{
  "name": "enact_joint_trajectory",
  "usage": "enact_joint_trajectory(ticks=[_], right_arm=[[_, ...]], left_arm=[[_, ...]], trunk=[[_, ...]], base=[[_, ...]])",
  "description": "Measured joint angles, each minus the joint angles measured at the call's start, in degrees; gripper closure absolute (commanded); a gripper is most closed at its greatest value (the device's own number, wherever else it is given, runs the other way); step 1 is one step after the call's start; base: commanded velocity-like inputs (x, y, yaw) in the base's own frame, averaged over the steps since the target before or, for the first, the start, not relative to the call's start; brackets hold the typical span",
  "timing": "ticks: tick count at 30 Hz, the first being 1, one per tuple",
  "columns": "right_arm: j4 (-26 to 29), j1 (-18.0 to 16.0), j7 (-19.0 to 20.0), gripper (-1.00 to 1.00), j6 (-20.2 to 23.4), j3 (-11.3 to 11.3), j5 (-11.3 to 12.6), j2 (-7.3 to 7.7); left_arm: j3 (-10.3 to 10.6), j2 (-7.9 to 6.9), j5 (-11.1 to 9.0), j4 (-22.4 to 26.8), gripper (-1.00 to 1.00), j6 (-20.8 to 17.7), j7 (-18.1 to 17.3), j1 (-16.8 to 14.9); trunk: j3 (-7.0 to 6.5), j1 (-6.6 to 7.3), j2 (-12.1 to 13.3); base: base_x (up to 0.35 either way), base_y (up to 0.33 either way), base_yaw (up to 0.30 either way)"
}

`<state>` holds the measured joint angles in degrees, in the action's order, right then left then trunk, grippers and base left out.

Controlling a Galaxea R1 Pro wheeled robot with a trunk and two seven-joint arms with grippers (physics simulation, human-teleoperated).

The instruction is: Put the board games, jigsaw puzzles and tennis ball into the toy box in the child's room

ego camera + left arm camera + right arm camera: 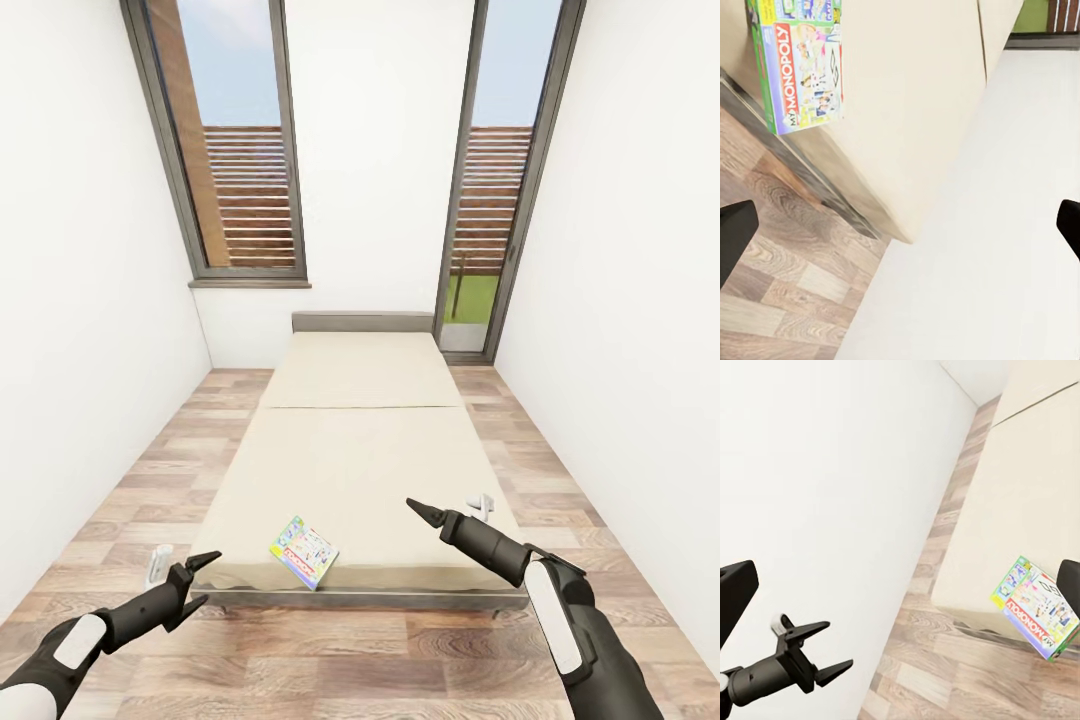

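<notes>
A colourful Monopoly board game (304,551) lies flat on the beige bed (360,450), close to its near edge and a little left of centre. It also appears in the left wrist view as the board game (801,67) and in the right wrist view as the board game (1035,611). My left gripper (205,578) hovers open over the floor, left of the bed's near corner, empty. My right gripper (420,510) hangs open above the bed's near right part, to the right of the game, holding nothing. Its wrist view catches the left gripper (814,649) with fingers spread.
White walls close in on both sides of the narrow room. Strips of wooden floor (150,470) run along each side of the bed and across its foot. A tall window (235,150) and a glass door (495,200) stand at the far end.
</notes>
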<state>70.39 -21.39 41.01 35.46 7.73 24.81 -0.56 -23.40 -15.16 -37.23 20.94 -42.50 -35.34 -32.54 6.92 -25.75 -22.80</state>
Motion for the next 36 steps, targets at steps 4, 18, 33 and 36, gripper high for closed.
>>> enact_joint_trajectory(ticks=[4,18,33,36], right_arm=[[0.00,0.00,0.00,-1.00,0.00,-0.09,0.02,0.00],[0.05,0.02,0.14,-1.00,-0.08,-0.15,0.03,0.00],[0.62,0.32,0.29,-1.00,-0.40,-0.38,-0.06,-0.06],[0.71,0.34,0.23,-1.00,-0.38,-0.39,-0.06,-0.07]], left_arm=[[-0.17,0.00,0.08,-1.74,-1.00,2.64,-0.45,0.00],[-0.18,-0.34,0.22,-3.04,-1.00,6.73,-3.58,-0.01],[-0.24,-0.48,-0.08,-3.07,-1.00,6.83,-3.80,-0.01],[-0.23,-0.48,-0.08,-3.12,-1.00,6.83,-3.79,-0.01]], trunk=[[0.00,0.00,0.00],[0.00,0.00,0.00],[1.98,-2.42,-4.41],[2.52,-3.08,-5.62]], base=[[0.000,0.000,0.000],[0.000,0.000,0.000],[0.000,0.000,0.000],[0.000,0.000,0.000]])
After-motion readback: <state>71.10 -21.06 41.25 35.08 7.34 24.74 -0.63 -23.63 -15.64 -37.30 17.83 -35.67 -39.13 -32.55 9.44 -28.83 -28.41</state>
